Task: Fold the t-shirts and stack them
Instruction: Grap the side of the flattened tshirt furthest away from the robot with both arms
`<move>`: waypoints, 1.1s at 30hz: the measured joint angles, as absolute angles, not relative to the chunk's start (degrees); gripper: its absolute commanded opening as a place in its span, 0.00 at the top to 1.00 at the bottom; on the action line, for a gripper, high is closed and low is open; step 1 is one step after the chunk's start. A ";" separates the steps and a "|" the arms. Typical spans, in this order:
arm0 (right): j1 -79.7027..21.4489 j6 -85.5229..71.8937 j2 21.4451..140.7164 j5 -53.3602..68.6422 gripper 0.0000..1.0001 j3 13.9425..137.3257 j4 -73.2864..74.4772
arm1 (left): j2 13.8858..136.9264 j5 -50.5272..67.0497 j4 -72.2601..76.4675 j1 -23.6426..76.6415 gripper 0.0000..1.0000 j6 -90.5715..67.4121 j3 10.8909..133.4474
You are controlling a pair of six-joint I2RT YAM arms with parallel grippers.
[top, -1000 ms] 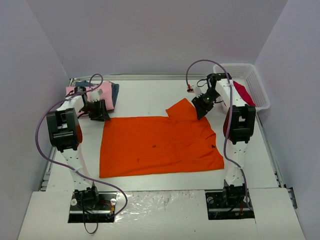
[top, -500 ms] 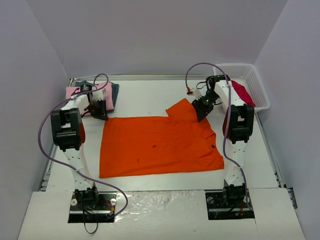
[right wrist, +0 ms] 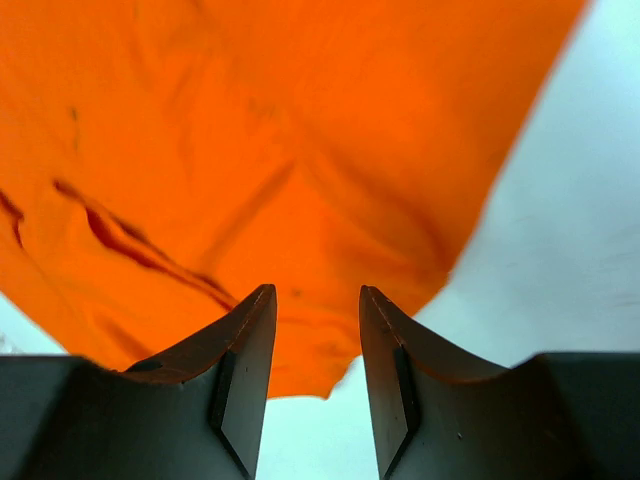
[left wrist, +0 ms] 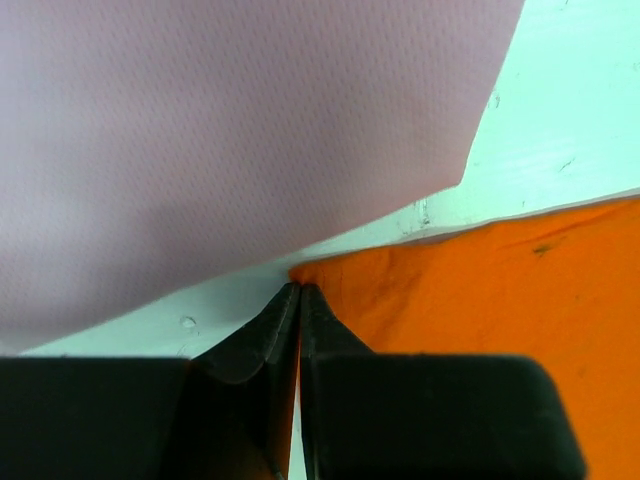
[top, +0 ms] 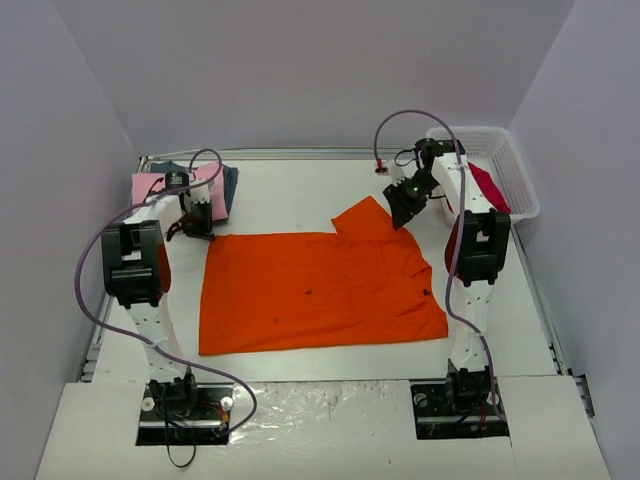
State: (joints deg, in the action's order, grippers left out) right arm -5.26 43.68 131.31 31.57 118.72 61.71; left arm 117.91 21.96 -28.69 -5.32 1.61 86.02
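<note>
Left tool (left wrist: 300, 290) now closed, crimson t-shirt (top: 487, 185) in white basket (top: 524, 190)

Orange t-shirt (top: 320, 290) flat; pink t-shirt (top: 144, 186) folded

Looks down on a bright orange cloth t-shirt (right wrist: 250, 150), creased with darker folds at left. Holds two black jaws parted over its lower edge, seemingly clear of the cloth. Shows pale white table (right wrist: 560, 230) to the right and below.

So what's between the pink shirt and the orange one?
A narrow bare strip of table separates pink shirt and orange shirt; left wrist view shows it.
</note>
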 measured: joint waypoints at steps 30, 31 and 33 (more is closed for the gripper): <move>-3.73 14.52 153.47 40.99 0.59 143.55 41.06 | 101.45 24.12 -21.06 -4.71 0.98 -0.62 75.26; -3.73 14.31 154.06 40.99 0.60 143.70 40.66 | 101.34 24.12 -21.08 -4.71 0.97 -0.62 75.20; -3.68 13.45 154.69 41.82 0.62 144.18 39.83 | 101.21 24.12 -20.97 -4.71 0.98 -0.60 75.20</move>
